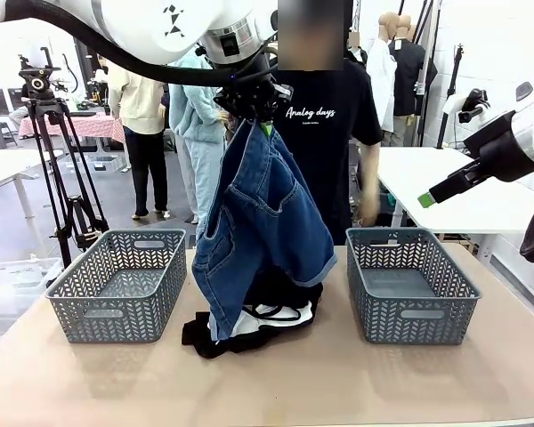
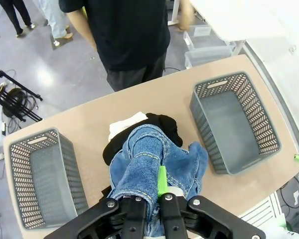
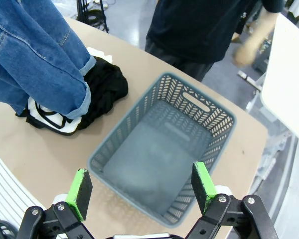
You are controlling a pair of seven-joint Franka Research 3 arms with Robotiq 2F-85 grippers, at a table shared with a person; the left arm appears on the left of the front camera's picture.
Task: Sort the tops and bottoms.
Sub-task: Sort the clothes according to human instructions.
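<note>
A pair of blue denim shorts (image 1: 262, 227) hangs high above the table's middle, and my left gripper (image 1: 260, 105) is shut on its top edge. From the left wrist view the denim shorts (image 2: 152, 167) bunch between the green pads (image 2: 162, 181). Under them lies a pile of black and white clothes (image 1: 258, 322), also seen as the clothes pile (image 2: 139, 130) and the clothes pile (image 3: 84, 99). My right gripper (image 3: 142, 186) hovers open over the right grey basket (image 3: 162, 149); its right gripper (image 1: 432, 196) sits high at the right.
Two empty grey baskets stand on the tan table, the left basket (image 1: 120, 283) and the right basket (image 1: 409, 283). A person in a black T-shirt (image 1: 325, 124) stands at the far edge. A camera tripod (image 1: 62, 169) is behind the left side.
</note>
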